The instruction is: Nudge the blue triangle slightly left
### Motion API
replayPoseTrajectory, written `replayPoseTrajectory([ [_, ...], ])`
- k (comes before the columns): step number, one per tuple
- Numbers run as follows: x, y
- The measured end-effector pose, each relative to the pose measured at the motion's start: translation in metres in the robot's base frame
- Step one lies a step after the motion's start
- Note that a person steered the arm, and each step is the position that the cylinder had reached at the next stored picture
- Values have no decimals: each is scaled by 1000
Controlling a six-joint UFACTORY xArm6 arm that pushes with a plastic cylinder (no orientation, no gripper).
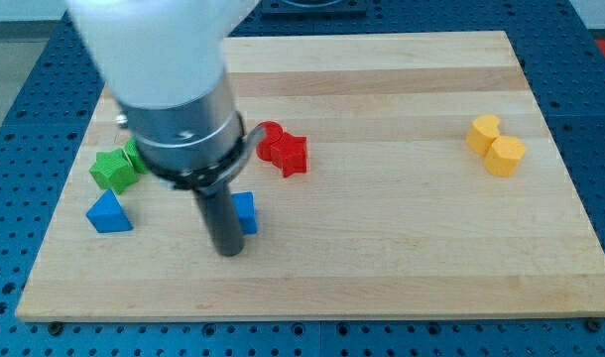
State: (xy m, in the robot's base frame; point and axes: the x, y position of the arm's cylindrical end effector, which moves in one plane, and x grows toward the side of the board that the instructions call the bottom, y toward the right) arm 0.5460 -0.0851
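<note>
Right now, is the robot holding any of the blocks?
No, nothing is held. The arm only has a rod for pushing. My tip rests on the board beside the blue block, to the view's right of the blue triangle.

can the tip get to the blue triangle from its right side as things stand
Probably yes. My tip sits right of the blue triangle, with bare board between them. The other blue block lies behind the rod, not in that path.

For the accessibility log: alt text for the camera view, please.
My tip rests on a wooden board, between a blue triangle at its left and a partly hidden blue block. Green blocks, red blocks and yellow blocks lie farther off.
</note>
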Motion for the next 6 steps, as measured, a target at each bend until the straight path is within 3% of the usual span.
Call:
replayPoseTrajectory([
  [2,-63,6],
  [4,-35,-29],
  [6,-2,-153],
])
